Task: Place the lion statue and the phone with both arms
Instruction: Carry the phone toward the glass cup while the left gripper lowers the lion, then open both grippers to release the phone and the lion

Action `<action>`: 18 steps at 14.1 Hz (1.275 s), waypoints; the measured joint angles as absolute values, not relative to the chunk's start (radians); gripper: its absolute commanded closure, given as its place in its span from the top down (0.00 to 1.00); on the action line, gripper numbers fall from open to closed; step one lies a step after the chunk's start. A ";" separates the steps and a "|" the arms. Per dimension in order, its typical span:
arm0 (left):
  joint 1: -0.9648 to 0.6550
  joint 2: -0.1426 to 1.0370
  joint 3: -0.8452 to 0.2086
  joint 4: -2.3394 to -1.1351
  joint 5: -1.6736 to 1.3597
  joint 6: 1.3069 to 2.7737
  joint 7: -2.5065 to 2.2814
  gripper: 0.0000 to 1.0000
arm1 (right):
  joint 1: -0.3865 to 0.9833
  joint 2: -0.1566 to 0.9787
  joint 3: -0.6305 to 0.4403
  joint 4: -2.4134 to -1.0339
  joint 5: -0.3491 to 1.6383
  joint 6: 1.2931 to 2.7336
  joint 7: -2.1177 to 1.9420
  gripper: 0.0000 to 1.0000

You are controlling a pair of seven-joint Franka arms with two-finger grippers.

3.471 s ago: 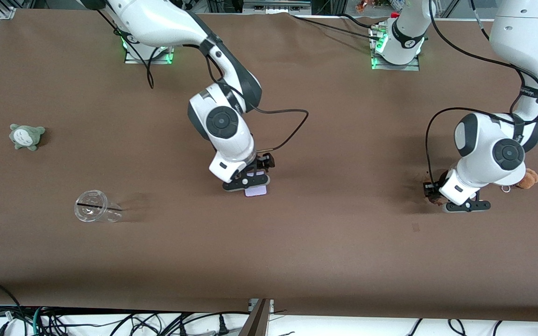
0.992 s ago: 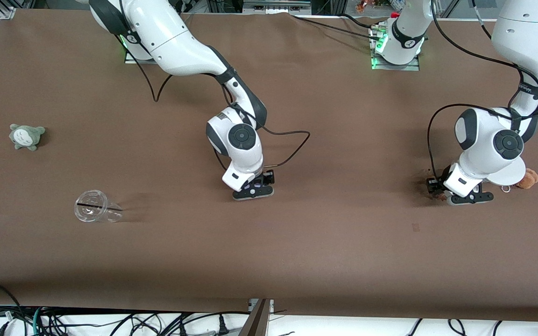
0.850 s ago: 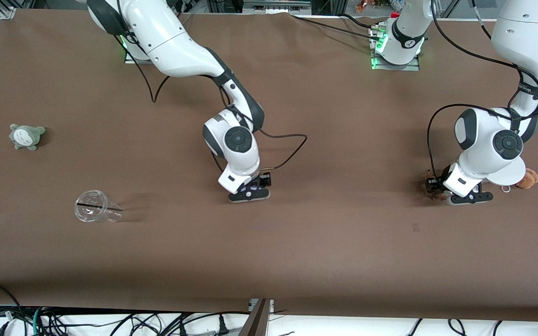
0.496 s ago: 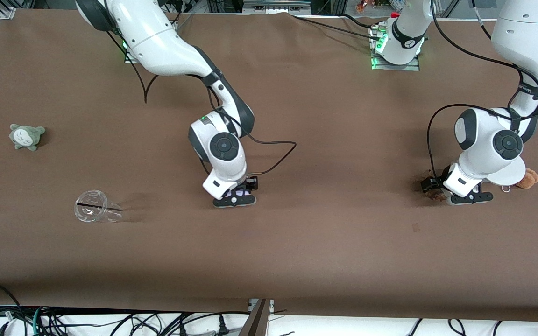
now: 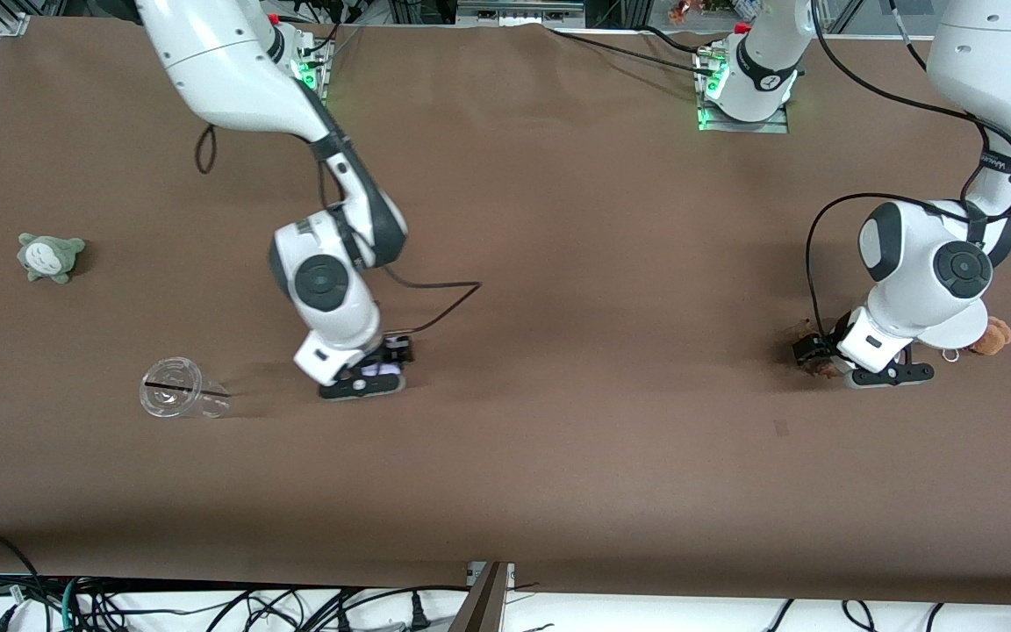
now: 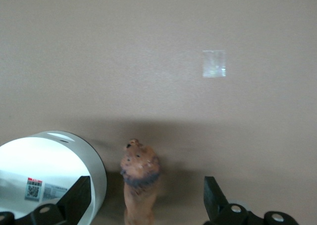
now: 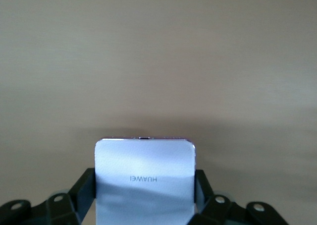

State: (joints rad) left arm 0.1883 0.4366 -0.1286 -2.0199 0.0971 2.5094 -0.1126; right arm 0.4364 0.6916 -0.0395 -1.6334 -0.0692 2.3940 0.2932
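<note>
Lion (image 6: 140,178) lies lengthwise between the left gripper's (image 6: 143,205) wide jaws — right gripper (image 7: 143,197) clamps the phone (image 7: 144,178).

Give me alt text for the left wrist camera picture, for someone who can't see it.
A small brown-orange lion statue lies on the brown table between the open fingers of the left gripper, untouched by either. A white round-based stand sits beside it, and a small pale rectangular patch marks the table.

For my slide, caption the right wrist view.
Right pincer shut on the phone above the brown table.
</note>
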 measured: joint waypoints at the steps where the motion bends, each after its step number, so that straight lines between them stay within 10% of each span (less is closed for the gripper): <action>1: 0.188 0.427 -0.147 -2.014 0.097 2.486 -0.141 1.00 | 0.405 0.686 -0.040 -1.656 -0.069 2.408 0.261 0.38; 12: 0.186 0.290 -0.226 -1.779 0.097 2.074 -0.267 1.00 | 0.234 0.699 -0.037 -1.678 0.074 2.438 0.001 0.41; 16: 0.186 0.278 -0.232 -1.559 0.097 1.819 -0.267 1.00 | 0.233 0.729 -0.035 -1.678 0.074 2.492 -0.003 0.98; 18: 0.185 0.277 -0.239 -1.467 0.097 1.725 -0.267 1.00 | 0.233 0.730 -0.035 -1.673 0.074 2.500 -0.004 1.00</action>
